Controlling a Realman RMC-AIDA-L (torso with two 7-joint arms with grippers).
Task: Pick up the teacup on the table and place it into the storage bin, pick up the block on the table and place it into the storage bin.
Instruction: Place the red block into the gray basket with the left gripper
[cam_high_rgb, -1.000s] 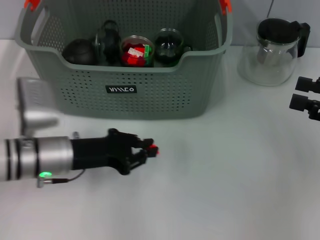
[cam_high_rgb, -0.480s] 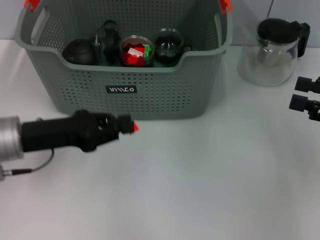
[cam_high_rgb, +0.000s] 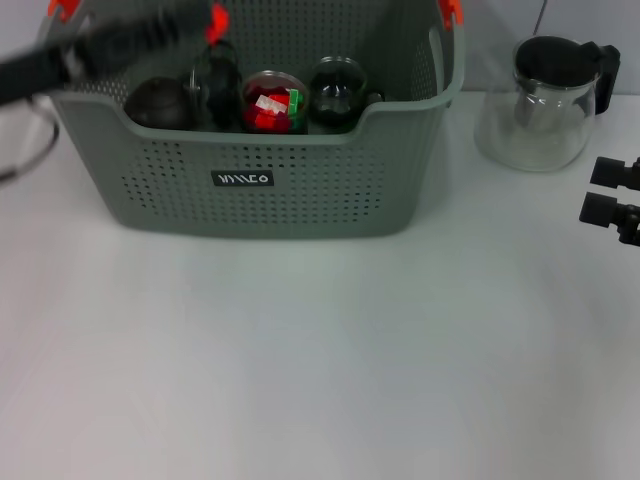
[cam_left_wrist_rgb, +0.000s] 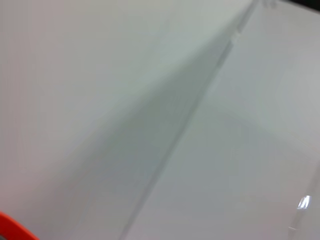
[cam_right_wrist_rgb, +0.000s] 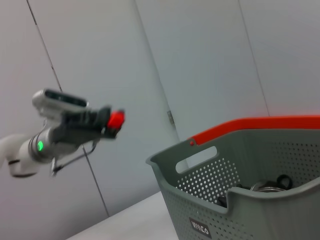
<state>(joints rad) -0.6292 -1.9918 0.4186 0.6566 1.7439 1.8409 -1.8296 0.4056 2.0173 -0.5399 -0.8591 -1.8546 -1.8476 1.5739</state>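
My grey bin (cam_high_rgb: 300, 190), perforated all over with small holes, carries orange clips (cam_high_rgb: 452, 12) at its rim and a black label (cam_high_rgb: 243, 179) with white letters. Inside it sit dark, near-black glass pieces (cam_high_rgb: 338, 92) and a red cup (cam_high_rgb: 272, 103) showing white and green flecks. My black left gripper (cam_high_rgb: 190, 18) holds a red block (cam_high_rgb: 217, 20); my arm is silver with a green light (cam_right_wrist_rgb: 40, 146). The table (cam_high_rgb: 320, 360) is white. A clear glass pot (cam_high_rgb: 545, 105) wears a black lid. My right gripper (cam_high_rgb: 612, 197) is black.
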